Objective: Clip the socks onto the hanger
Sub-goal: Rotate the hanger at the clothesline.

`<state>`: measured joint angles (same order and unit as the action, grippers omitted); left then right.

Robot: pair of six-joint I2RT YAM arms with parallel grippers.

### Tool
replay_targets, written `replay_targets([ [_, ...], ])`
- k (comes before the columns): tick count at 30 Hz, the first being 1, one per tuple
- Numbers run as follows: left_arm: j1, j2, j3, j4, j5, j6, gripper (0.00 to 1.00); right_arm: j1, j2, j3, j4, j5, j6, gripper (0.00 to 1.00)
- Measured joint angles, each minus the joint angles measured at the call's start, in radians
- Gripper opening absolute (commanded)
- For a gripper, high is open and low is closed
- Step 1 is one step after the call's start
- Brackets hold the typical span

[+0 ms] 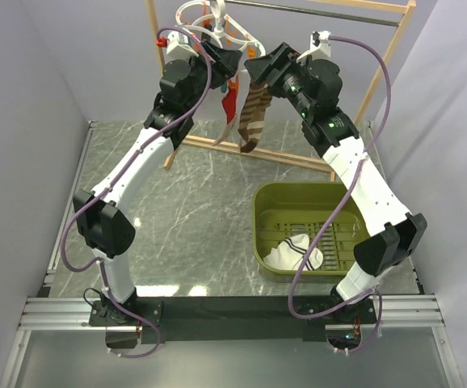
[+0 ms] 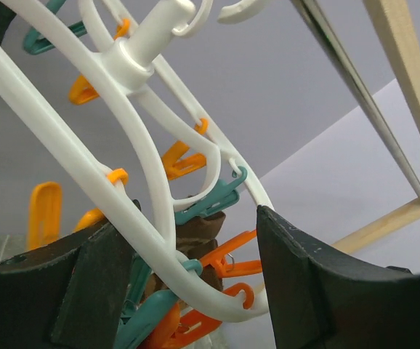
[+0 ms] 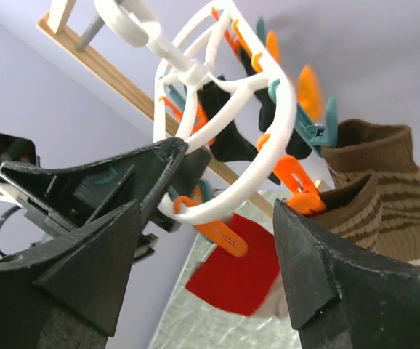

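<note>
The white oval hanger with orange and teal clips hangs from the wooden rack's rail at the top. My left gripper is raised to it. In the left wrist view that gripper is open, with the hanger's white rim running between its fingers. My right gripper stands just right of the hanger. It is open around an orange clip on the hanger's rim. White socks with dark cuff stripes lie bunched in the green basket, far below both grippers.
Brown striped socks and a red-and-white sock hang from the hanger's clips between the two grippers. A dark sock is clipped further back. The wooden rack frame stands behind, its base bar on the marble table.
</note>
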<state>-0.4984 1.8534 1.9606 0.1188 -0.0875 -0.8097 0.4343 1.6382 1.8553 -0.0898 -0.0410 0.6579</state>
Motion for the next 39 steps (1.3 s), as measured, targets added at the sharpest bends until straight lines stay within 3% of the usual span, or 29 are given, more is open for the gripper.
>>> replay_targets([
  [3,-0.001,0.022,0.015,0.002,0.001,0.002,0.70,0.000,0.018,0.010,-0.006,0.000,0.038,0.75],
  [6,-0.001,0.028,0.020,0.005,0.001,0.003,0.70,0.000,0.019,0.009,-0.007,0.000,0.062,0.60],
  [12,-0.001,0.028,0.020,0.025,0.001,0.013,0.70,0.000,0.073,0.108,-0.040,0.005,0.082,0.52],
  [20,-0.001,0.028,0.020,0.027,-0.007,0.047,0.70,0.000,0.160,0.249,-0.143,0.015,0.082,0.52],
  [33,-0.001,0.028,0.020,0.028,-0.014,0.065,0.68,0.000,0.144,0.235,-0.241,0.071,0.054,0.54],
  [39,-0.001,0.028,0.020,0.035,-0.005,0.064,0.66,0.000,0.144,0.235,-0.241,0.071,0.055,0.51],
])
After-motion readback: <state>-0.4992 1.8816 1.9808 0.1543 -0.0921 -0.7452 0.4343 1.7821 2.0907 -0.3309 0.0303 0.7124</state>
